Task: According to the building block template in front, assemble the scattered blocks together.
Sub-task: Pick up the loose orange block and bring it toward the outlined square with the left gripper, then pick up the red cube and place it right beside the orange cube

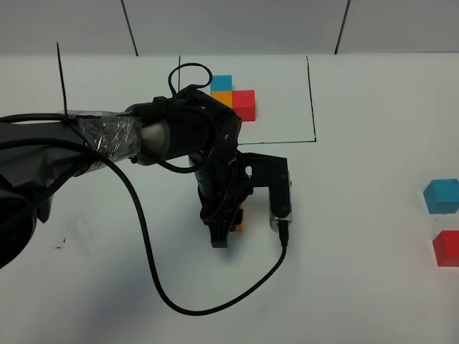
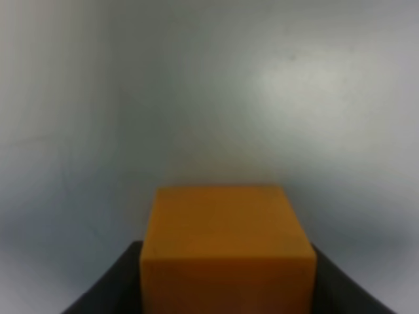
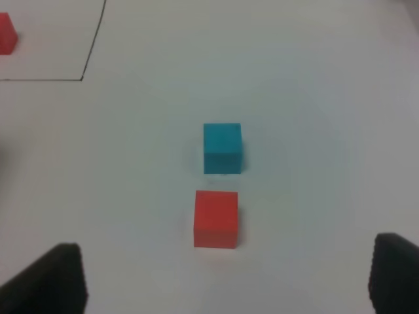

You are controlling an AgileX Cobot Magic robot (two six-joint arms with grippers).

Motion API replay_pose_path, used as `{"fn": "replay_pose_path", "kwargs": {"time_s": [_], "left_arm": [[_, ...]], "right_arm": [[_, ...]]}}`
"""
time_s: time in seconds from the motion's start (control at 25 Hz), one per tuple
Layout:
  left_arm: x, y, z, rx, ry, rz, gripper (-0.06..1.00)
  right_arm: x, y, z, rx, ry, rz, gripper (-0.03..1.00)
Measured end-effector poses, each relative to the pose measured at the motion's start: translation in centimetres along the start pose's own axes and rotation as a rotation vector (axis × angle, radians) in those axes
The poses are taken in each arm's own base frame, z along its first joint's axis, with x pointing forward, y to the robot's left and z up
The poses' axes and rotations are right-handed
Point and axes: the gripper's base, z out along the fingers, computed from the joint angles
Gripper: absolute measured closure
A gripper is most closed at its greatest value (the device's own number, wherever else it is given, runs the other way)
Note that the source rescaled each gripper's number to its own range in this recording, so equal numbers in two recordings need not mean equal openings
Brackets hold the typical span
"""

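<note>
High camera: your left gripper (image 1: 228, 228) is down near the white table (image 1: 358, 301), below the black-framed template (image 1: 234, 99). The blue cube (image 1: 440, 196) and red cube (image 1: 446, 248) sit far right, near each other but apart.

Left wrist: the jaws are clamped on the orange cube (image 2: 226, 248).

Right wrist: your right gripper (image 3: 226, 278) is spread wide and holds nothing. The red cube is nearest it, the blue cube just past that.
</note>
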Motion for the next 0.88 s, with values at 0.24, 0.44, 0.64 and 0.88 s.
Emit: {"fn": "replay_pose_path", "kwargs": {"time_s": [0.24,0.44,0.64,0.88], "left_arm": [[0.0,0.0,0.2,0.004,0.003,0.001,0.61],[0.0,0.0,0.2,0.004,0.004,0.007,0.23],[0.1,-0.1,0.2,0.010,0.009,0.001,-0.04],[-0.5,-0.7,-1.9,-0.003,0.022,0.044,-0.06]], "right_arm": [[0.0,0.0,0.0,0.000,0.000,0.000,0.23],[0.0,0.0,0.0,0.000,0.000,0.000,0.23],[0.0,0.0,0.0,0.000,0.000,0.000,0.23],[0.0,0.0,0.0,0.000,0.000,0.000,0.23]]}}
